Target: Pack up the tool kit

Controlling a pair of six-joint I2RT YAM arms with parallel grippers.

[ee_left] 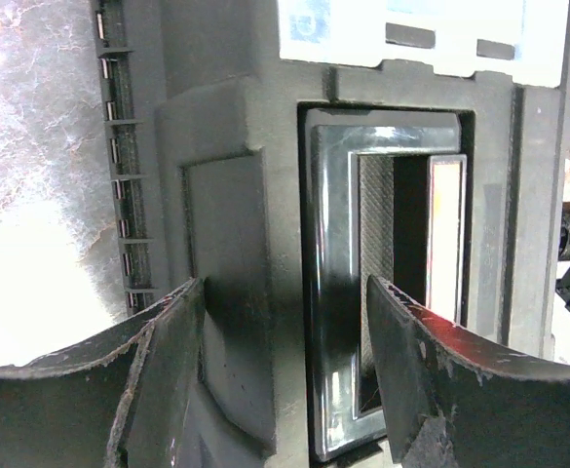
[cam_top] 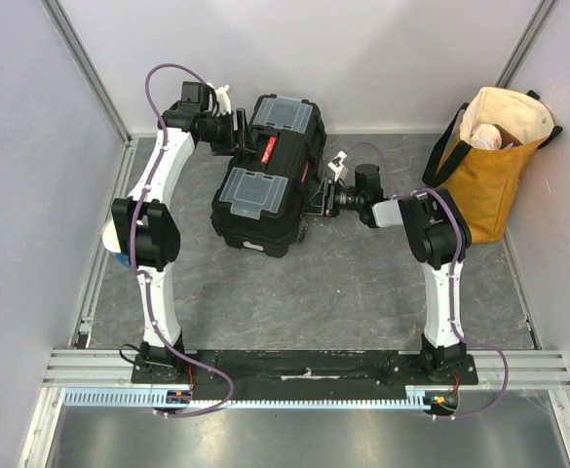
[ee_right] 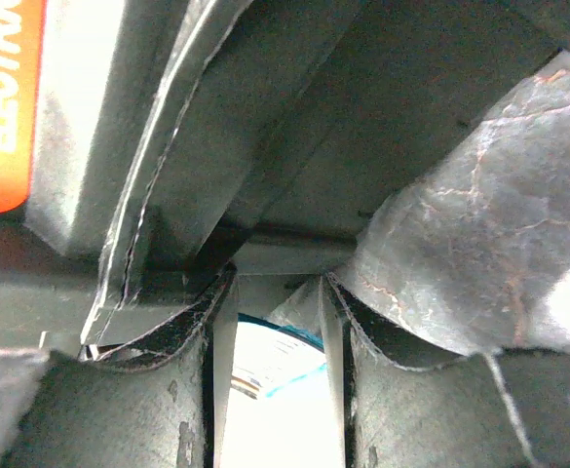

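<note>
The black toolbox (cam_top: 265, 175) lies closed on the grey mat, with two clear lids and a red handle panel (cam_top: 270, 148). My left gripper (cam_top: 234, 132) is at its far left side. In the left wrist view it (ee_left: 285, 283) is partly open, its jaws straddling a black ridge of the toolbox (ee_left: 226, 146) beside the glossy handle frame (ee_left: 328, 292), gripping the toolbox's edge. My right gripper (cam_top: 316, 200) presses against the toolbox's right side. Its fingers (ee_right: 275, 278) stand narrowly apart with nothing between them. No loose hand tools are in view.
A mustard-yellow tote bag (cam_top: 489, 166) stands at the back right against the wall. A small blue-and-white cup (cam_top: 112, 244) sits half hidden behind my left arm's elbow. White walls and metal rails bound the mat on three sides.
</note>
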